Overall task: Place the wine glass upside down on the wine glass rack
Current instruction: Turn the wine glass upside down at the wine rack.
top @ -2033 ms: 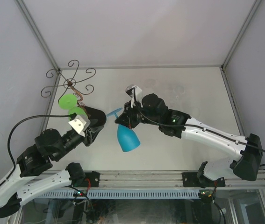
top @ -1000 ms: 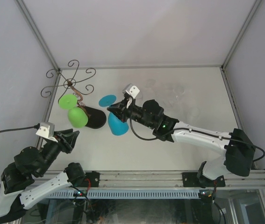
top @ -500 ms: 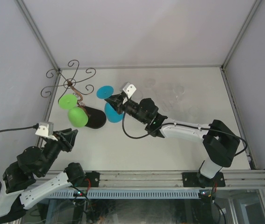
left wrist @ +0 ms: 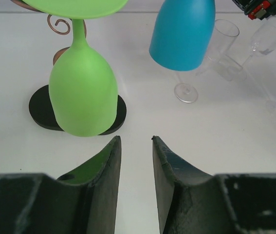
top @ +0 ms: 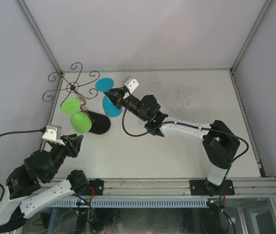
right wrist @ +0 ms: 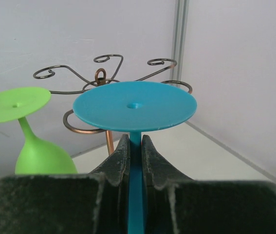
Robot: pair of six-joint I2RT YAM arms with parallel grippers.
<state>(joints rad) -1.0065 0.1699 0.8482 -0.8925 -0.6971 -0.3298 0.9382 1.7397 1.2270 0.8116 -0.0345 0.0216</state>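
One rack (top: pixel 72 87) holds one green glass (top: pixel 81 122); the right claw (right wrist: pixel 135 142) clamps one blue glass (right wrist: pixel 135 106); the left claw (left wrist: pixel 134 141) is apart; several clear glasses (left wrist: pixel 223 41) are nearby.

You are viewing a pale, matte table (top: pixel 176 146) enclosed by pale walls on three sides. The black oval rack base (top: pixel 101 124) is resting flat on the surface at the left, toward the back. Clear glasses (left wrist: pixel 220 39) are sitting on the surface toward the back right, well apart from the base. At least one is standing on its foot; their transparency is keeping you from counting them.
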